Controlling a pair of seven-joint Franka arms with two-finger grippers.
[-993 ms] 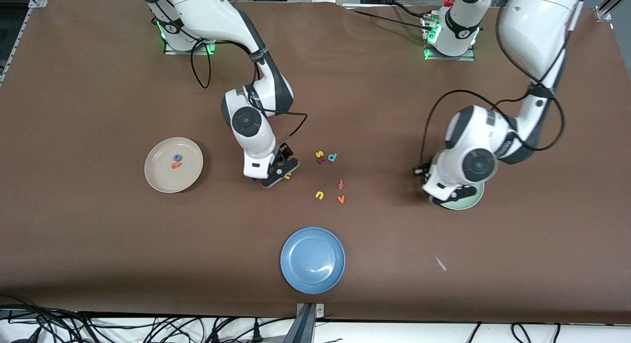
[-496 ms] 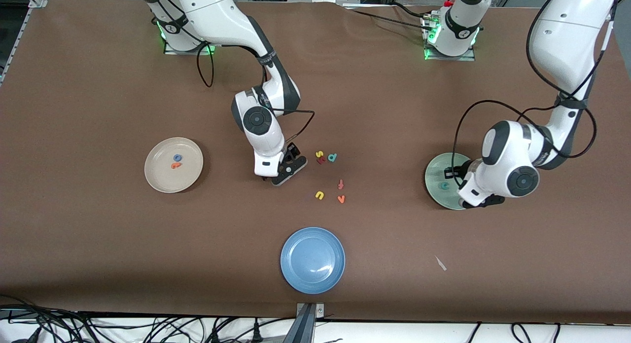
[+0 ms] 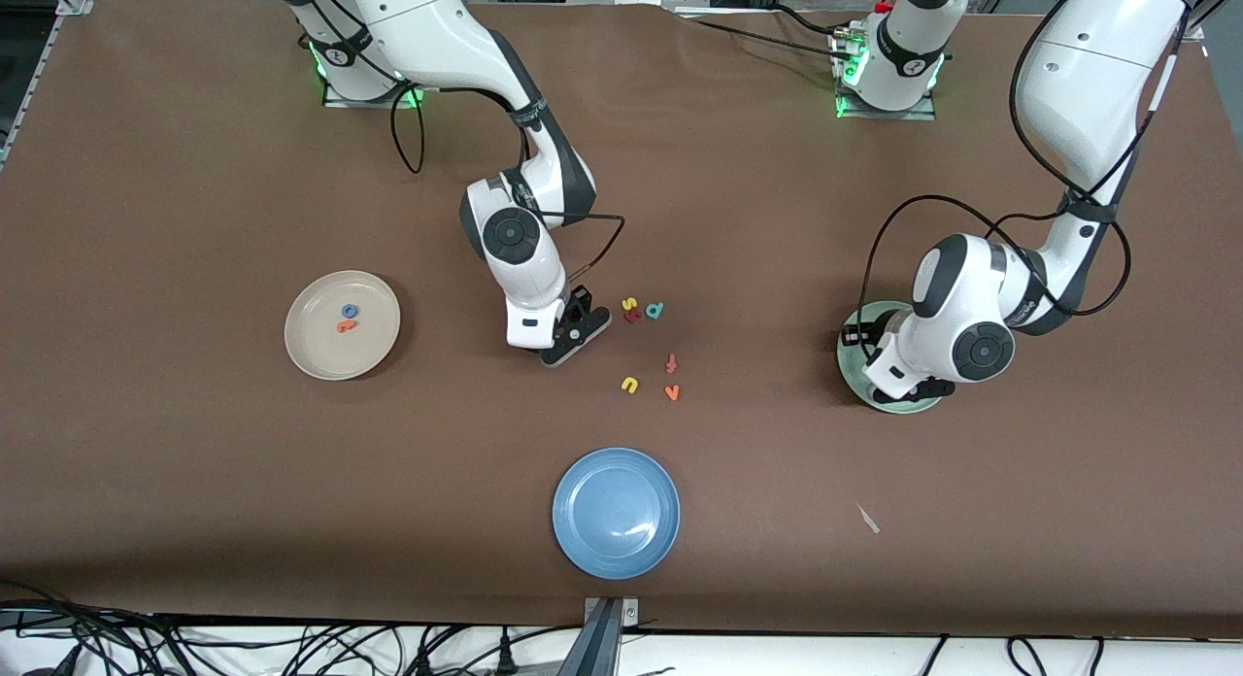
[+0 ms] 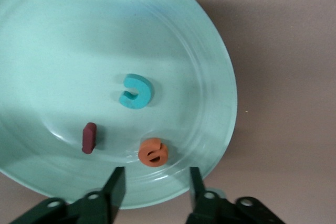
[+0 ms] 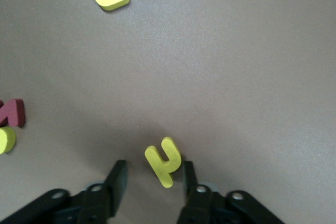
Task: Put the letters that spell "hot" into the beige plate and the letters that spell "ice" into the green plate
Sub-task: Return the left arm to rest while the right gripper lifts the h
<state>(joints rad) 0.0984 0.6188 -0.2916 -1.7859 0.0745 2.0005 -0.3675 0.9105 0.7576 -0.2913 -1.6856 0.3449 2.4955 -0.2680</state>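
Note:
The yellow h [image 5: 164,161] lies flat on the table between the fingers of my right gripper [image 5: 153,178], which is open and low around it; one finger [image 5: 188,176] is at its edge. In the front view my right gripper [image 3: 571,344] hides the h. The beige plate [image 3: 309,351] holds the blue o [image 3: 349,310] and orange t [image 3: 344,325]. My left gripper [image 4: 155,184] is open and empty over the rim of the green plate [image 4: 63,35], where the teal c [image 4: 136,91], dark red i [image 4: 89,137] and orange e [image 4: 153,152] lie. The left gripper [image 3: 913,389] covers much of the green plate [image 3: 848,354].
Loose letters lie beside the right gripper: yellow s [image 3: 629,303], a dark red letter [image 3: 632,316], teal d [image 3: 655,311], salmon t [image 3: 670,364], yellow u [image 3: 629,385], orange v [image 3: 671,392]. A blue plate [image 3: 616,512] sits nearest the front camera. A white scrap [image 3: 867,519] lies near it.
The left gripper swung off the green plate, came back over its rim and opened. The right gripper shifted toward the letter cluster and its jaws narrowed around the h.

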